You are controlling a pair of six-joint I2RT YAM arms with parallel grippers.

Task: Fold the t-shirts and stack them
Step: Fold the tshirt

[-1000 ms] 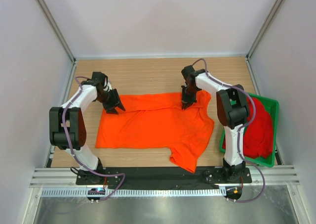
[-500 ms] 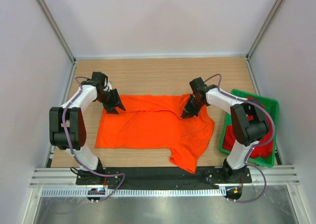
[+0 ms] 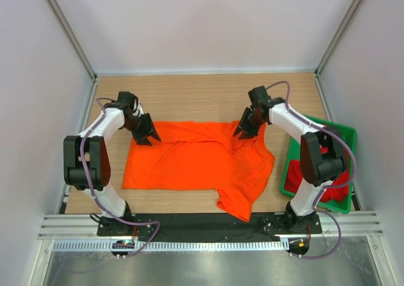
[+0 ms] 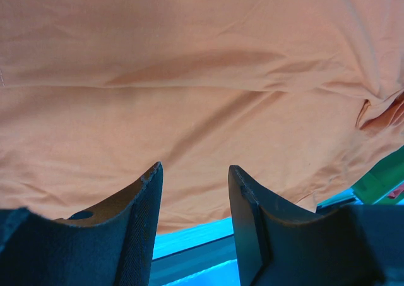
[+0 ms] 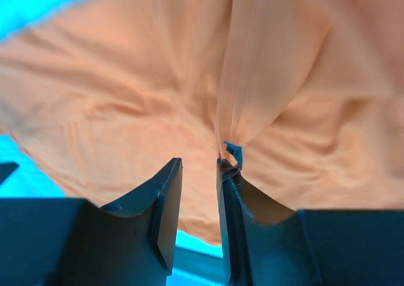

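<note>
Overhead view: a large orange t-shirt point(image 3: 196, 163) lay spread on the wooden table point(image 3: 189, 96), with one sleeve crumpled toward the near edge; a deep red t-shirt point(image 3: 295, 172) sat bunched in a green tray point(image 3: 349, 137) at the right.

The step in hand looked like letting go of the far side, just folded over toward the middle. To do it well, both grippers should probably open wide and lift clear without dragging the cloth, so the fold stays straight; the raised wrinkle by the right fingers would want smoothing next.

The left gripper point(image 3: 146, 134) reached to the shirt's far left corner, angled down, jaws spread with nothing between them. The right gripper point(image 3: 243, 131) reached over the far right part, jaws narrowly parted, a ridge of cloth touching one fingertip point(image 5: 232, 156).
</note>
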